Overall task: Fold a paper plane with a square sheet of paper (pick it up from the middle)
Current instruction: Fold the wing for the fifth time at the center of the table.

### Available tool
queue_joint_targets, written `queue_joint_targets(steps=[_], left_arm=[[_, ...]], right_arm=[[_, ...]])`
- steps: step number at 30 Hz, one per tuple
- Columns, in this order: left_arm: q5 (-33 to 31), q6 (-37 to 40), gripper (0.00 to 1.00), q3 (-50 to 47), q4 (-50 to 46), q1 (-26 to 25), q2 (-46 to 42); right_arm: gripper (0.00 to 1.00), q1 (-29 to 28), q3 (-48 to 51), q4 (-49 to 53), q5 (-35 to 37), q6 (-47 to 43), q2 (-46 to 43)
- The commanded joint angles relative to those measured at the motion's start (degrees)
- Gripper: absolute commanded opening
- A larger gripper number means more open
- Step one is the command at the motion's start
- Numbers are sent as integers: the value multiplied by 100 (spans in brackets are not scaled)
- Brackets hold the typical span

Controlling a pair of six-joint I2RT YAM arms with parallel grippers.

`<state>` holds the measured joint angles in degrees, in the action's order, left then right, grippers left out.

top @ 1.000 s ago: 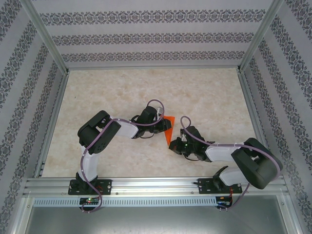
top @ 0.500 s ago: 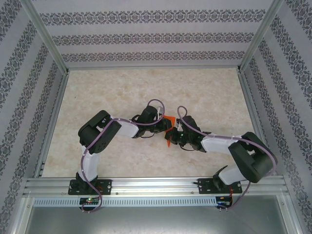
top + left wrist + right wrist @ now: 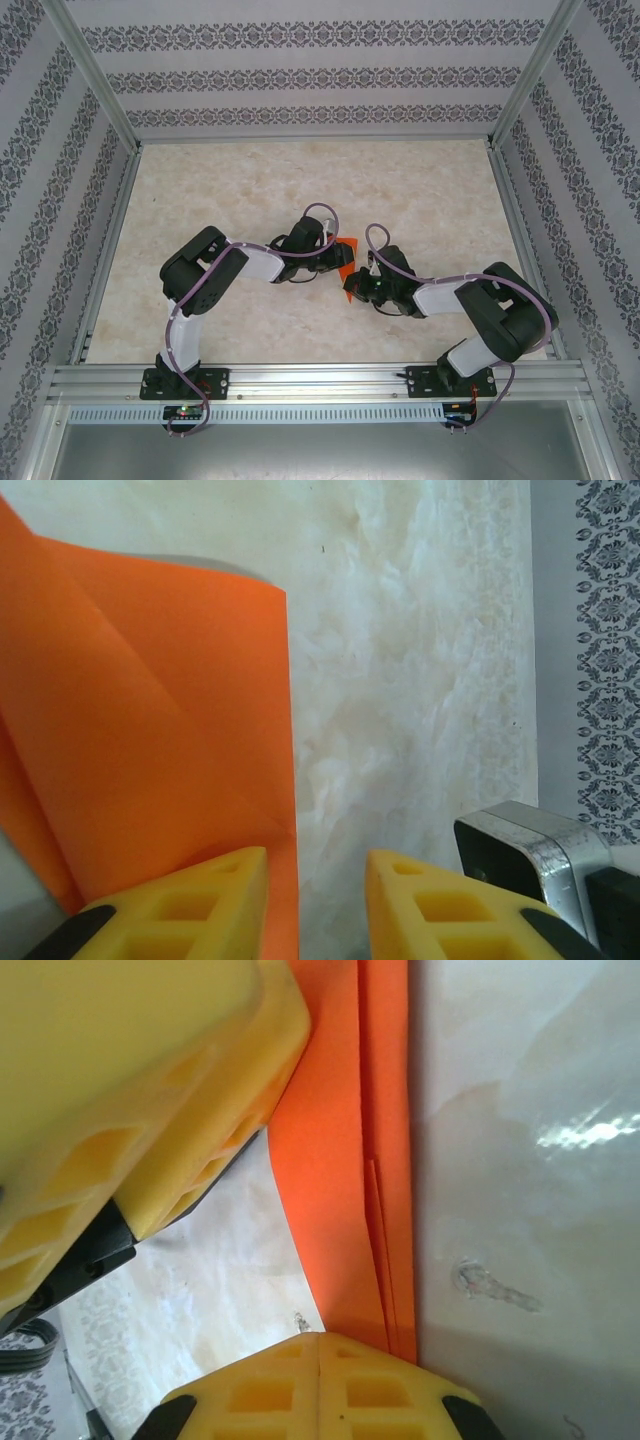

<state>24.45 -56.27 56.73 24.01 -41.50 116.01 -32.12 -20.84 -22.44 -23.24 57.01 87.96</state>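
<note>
The orange sheet of paper [image 3: 347,264] lies folded in layers on the table between the two grippers. A diagonal crease crosses the paper [image 3: 150,700] in the left wrist view. My left gripper [image 3: 334,262] is at the paper's left side. The left gripper [image 3: 317,905] stands open, the paper's straight edge running just inside the gap beside its left finger [image 3: 180,910]. My right gripper [image 3: 353,287] is at the paper's near end. This right gripper [image 3: 320,1350] is shut, pads together, its tip resting on the narrow layered end of the paper [image 3: 350,1160] with nothing between the pads.
The marbled table top [image 3: 300,180] is bare around the arms. Patterned walls and metal frame posts [image 3: 95,90] enclose it on three sides. In the right wrist view the left gripper's yellow finger [image 3: 150,1090] sits close above the paper.
The right arm swung forward until its shut gripper reached the paper's near end. The left gripper's jaws have parted a little. The paper stays in place.
</note>
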Motion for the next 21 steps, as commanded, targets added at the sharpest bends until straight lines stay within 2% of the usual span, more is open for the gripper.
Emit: queue_joint_targets(steps=[1,5,9,13,21], left_arm=[[-136,379,35,98,-559,266,-73],[384,345,42,19,106,348,-230],[555,501,47,-7,104,346,-656],[284,665,48,-198,-112,350,-912],[395,657,45,-486,144,344,-713]], right_arm=[[0,56,346,695,-28,-197,281],[0,74,206,903,-117,-379,318],[0,126,159,934,-171,-426,361],[0,132,-31,938,-242,-452,450],[0,145,-104,942,-286,-465,592]])
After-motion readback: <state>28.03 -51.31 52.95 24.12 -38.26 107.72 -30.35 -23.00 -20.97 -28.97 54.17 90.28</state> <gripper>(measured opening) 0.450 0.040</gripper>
